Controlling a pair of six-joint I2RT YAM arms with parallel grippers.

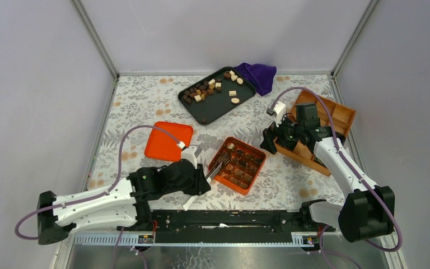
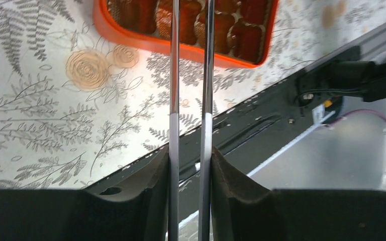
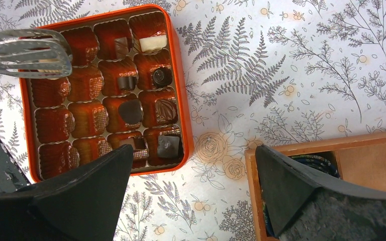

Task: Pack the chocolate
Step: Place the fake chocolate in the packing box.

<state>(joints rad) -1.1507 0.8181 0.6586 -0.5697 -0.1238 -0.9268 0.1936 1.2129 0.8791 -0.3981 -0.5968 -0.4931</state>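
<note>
The left gripper [image 2: 190, 161] is clamped on a pair of slim metal tongs [image 2: 175, 75]. Their tips are cut off by the top edge of the left wrist view and blurred in the right wrist view, so I cannot tell whether they hold anything. They reach over the square orange box with moulded cells [image 2: 130, 40], which sits mid-table near the front edge.

Some chocolate [image 3: 130, 111] already lies in the cells on one side of the box. The rest is scattered on a black rectangular tray [image 1: 218, 106] by the table's far edge. Part of one edge of the box is hidden behind a finger of the right gripper [image 3: 193, 155].

That gripper hangs with its jaws spread wide and empty over bare flower-printed cloth [image 1: 145, 101], between the orange box and a partitioned wooden box [image 3: 367, 160] at the right edge. Something dark in one wooden compartment is mostly covered.

A flat orange lid [image 1: 168, 141] lies left of the box. A crumpled purple cloth [image 1: 257, 75] touches the tray's far right corner. The far left of the table is bare cloth.
</note>
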